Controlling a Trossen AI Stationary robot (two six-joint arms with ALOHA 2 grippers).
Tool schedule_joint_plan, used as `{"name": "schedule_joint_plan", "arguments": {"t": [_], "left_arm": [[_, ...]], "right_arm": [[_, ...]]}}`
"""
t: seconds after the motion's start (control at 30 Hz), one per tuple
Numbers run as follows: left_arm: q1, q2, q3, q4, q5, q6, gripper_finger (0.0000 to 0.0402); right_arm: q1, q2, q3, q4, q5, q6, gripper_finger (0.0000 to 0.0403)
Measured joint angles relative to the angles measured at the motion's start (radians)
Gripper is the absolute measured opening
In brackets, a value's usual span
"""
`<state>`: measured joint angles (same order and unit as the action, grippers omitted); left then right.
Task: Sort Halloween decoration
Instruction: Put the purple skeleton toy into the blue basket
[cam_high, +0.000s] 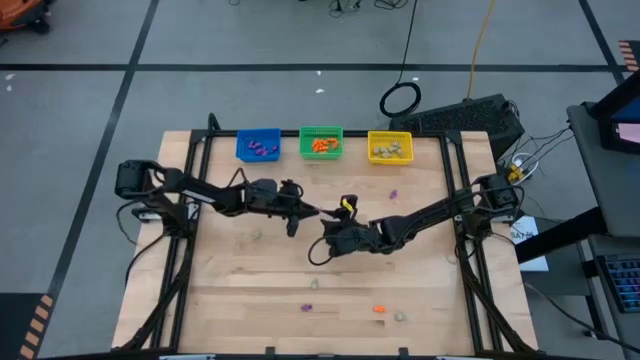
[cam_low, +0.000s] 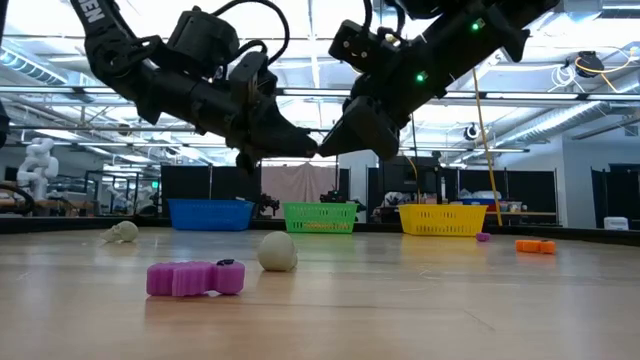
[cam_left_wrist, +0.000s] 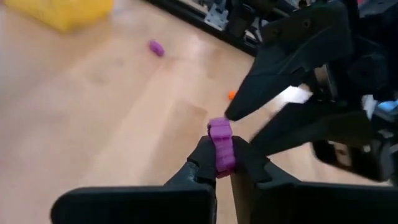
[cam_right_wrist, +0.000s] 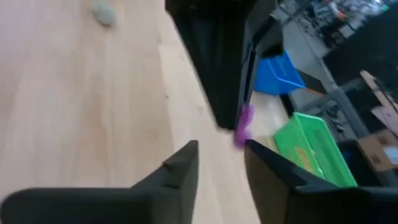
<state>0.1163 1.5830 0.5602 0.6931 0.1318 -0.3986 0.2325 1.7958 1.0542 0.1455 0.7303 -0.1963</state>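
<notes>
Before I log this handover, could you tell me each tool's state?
Left tool: shut on the purple trinket.
Right tool: open, holding nothing.

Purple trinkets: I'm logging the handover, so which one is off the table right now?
The purple trinket pinched in the left pincer; the other purple ones lie on the table or in the blue bin.

Both arms reached inward and met above the table's middle. The left gripper (cam_left_wrist: 222, 163) was pinched closed, fingertips (cam_left_wrist: 202, 155) tight together. Facing it, the right gripper (cam_right_wrist: 221, 155) had its fingers parted.
</notes>
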Motion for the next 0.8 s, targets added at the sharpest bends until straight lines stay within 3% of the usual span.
{"name": "schedule_joint_plan", "arguments": {"t": [0.17,0.3,0.5,0.63,0.7,0.8], "left_arm": [[0.051,-0.108,0.000,-0.159,0.001,0.150,0.0011],[0.125,-0.231,0.000,-0.380,-0.029,0.221,0.0010],[0.273,-0.392,0.075,-0.833,-0.188,0.341,0.0010],[0.422,-0.403,0.159,-1.029,-0.282,0.429,0.0010],[0.506,-0.381,0.194,-1.061,-0.274,0.465,0.0010],[0.619,-0.322,0.237,-1.086,-0.197,0.497,0.0010]], "right_arm": [[0.026,-0.014,0.001,-0.096,0.129,0.056,0.0154],[0.041,-0.025,0.001,-0.186,0.135,0.145,0.0152],[0.045,-0.026,0.001,-0.291,0.131,0.257,0.0093],[0.044,-0.026,0.001,-0.296,0.130,0.266,0.0038],[0.044,-0.026,0.001,-0.288,0.130,0.265,0.0013],[0.044,-0.026,0.001,-0.288,0.130,0.266,0.0007]]}}
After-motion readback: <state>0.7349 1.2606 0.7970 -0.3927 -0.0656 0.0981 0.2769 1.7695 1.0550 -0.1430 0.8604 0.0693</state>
